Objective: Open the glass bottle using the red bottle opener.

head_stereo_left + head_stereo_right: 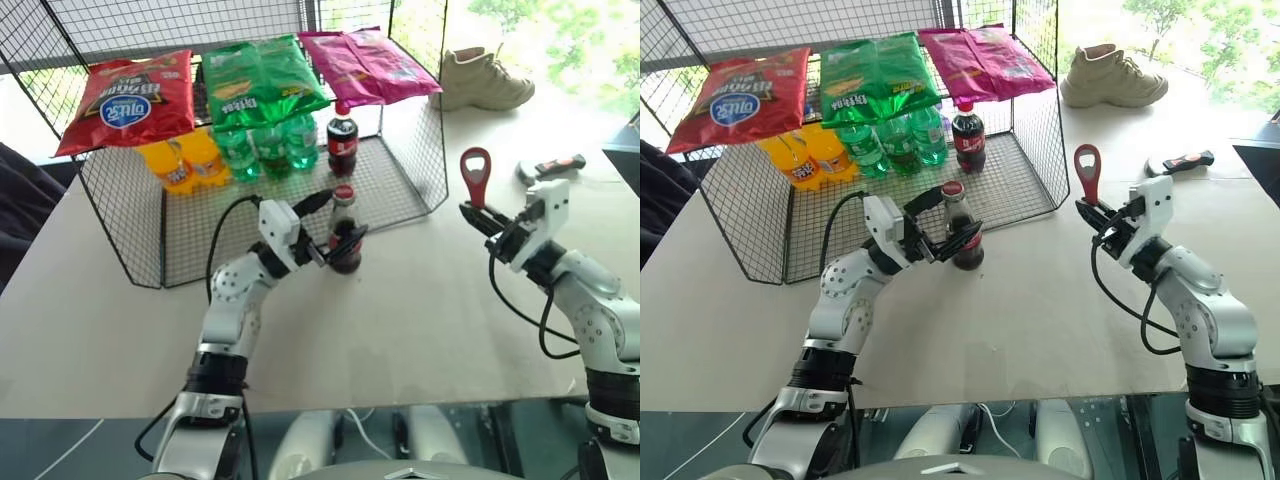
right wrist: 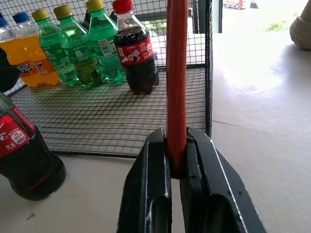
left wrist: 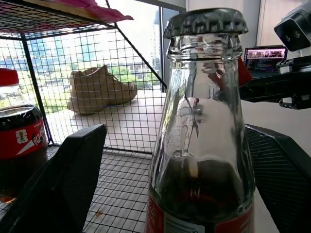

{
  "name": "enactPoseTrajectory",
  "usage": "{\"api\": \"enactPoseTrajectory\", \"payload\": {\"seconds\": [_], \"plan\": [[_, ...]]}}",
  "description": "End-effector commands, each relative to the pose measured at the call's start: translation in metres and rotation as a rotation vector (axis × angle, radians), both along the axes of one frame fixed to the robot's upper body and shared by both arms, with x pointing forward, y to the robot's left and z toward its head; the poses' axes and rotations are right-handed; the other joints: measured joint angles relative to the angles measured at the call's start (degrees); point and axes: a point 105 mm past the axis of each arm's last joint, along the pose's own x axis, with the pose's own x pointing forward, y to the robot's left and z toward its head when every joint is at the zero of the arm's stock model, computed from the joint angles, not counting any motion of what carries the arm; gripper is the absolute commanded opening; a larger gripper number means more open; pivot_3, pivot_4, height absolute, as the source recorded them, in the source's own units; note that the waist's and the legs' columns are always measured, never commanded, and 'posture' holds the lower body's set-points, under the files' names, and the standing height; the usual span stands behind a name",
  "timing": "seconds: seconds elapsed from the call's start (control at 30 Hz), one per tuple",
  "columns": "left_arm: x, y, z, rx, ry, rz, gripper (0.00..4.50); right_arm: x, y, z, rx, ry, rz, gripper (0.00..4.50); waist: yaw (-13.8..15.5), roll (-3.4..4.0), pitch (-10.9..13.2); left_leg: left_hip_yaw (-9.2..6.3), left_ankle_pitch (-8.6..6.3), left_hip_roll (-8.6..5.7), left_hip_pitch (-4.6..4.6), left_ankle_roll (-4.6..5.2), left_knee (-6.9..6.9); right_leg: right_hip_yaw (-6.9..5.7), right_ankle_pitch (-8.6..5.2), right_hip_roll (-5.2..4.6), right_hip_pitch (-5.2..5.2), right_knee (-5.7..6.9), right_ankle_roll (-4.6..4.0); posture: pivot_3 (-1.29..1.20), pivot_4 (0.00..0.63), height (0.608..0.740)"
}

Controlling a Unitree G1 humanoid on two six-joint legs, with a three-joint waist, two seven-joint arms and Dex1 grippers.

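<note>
A: What do I have on the bench (image 1: 420, 300)?

B: One wire rack (image 1: 400, 190) with three snack bags (image 1: 262, 80) on top; under them I count two orange bottles, three green ones and one plastic cola bottle (image 1: 342, 146). One shoe (image 1: 482, 80) lies behind.

A: And the arms?

B: My left gripper (image 1: 950, 228) reaches level, fingers apart either side of the one glass bottle (image 1: 960, 232), which stands capped, holding dark liquid, just before the rack. My right gripper (image 1: 478, 218) is clamped on the one red bottle opener (image 1: 476, 175), head upward.
</note>
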Motion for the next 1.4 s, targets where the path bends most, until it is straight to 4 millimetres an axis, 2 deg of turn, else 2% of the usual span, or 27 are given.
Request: {"api": "enactPoseTrajectory", "payload": {"seconds": [0.03,0.23,1.4], "plan": [[-0.008,-0.005,0.020,-0.055,-0.041,-0.045,4.47,-0.001,0.002,0.014,-0.013,-0.063,0.020,0.00,0.0,0.00,0.0,0.00,0.00,0.00,0.00,0.00,0.00,0.00,0.00,0.00,0.00,0.00,0.00,0.00,0.150,0.740],[-0.011,-0.008,0.025,-0.063,-0.052,-0.057,4.47,0.001,0.004,0.014,-0.015,-0.064,0.028,0.00,0.0,0.00,0.0,0.00,0.00,0.00,0.01,0.00,0.01,0.00,0.00,0.00,0.01,0.00,0.00,0.00,0.150,0.740],[-0.002,-0.014,0.019,-0.048,-0.033,-0.077,4.47,0.000,0.004,0.011,-0.031,-0.066,0.017,0.00,0.0,0.00,0.0,0.00,0.00,0.00,0.01,0.00,0.03,0.00,0.00,0.01,0.02,0.02,0.00,0.00,0.150,0.740]]}}
